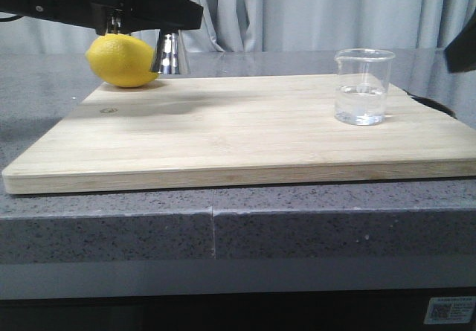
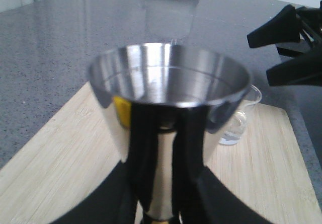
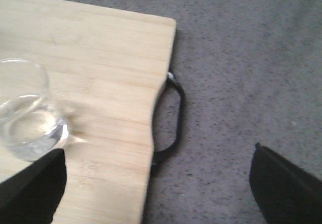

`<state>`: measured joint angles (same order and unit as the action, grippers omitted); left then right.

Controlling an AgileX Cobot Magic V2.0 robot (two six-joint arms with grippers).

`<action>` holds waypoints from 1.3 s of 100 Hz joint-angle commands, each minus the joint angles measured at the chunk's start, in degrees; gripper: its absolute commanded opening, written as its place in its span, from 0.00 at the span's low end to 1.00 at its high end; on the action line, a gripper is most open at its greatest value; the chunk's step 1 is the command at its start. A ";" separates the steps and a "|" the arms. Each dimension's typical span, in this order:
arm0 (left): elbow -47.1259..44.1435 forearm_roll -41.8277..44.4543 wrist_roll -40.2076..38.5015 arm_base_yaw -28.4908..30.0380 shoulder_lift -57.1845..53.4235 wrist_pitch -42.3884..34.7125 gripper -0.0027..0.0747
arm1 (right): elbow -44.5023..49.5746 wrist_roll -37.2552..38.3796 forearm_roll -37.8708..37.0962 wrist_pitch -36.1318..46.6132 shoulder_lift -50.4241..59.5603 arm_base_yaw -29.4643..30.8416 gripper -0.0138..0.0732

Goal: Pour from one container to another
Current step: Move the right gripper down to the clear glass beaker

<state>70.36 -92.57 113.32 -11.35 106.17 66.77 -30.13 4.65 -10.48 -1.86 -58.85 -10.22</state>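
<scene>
In the front view the left fingers cover the middle of the jigger [image 1: 167, 54], and its lower cone shows whole below them. The left hand's grip cannot be made out there. In the left wrist view the jigger fills the middle of the frame, out of focus, its foot cut off by the edge, and it hides most of the beaker [image 2: 241, 123]. The right hand [image 3: 156, 183] shows only two dark finger stubs at the picture's edge, and the right wrist view crops the beaker.
</scene>
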 commanded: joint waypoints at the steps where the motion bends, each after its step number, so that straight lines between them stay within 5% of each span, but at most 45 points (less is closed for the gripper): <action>1: 1.66 -5.62 -0.04 -0.74 -2.58 5.99 0.01 | 1.12 -0.21 -0.08 9.60 0.67 -1.90 0.93; 50: 1.66 -9.13 1.73 -2.96 -2.58 5.99 0.01 | 10.84 1.86 -0.08 32.02 -0.15 -4.07 0.93; 130: 1.66 -12.02 2.76 -4.75 -2.58 5.99 0.01 | 10.55 2.81 -2.24 63.74 -23.91 -6.44 0.93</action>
<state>70.36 -99.97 115.90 -15.59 106.17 66.64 -18.07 7.50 -12.35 53.84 -82.23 -16.52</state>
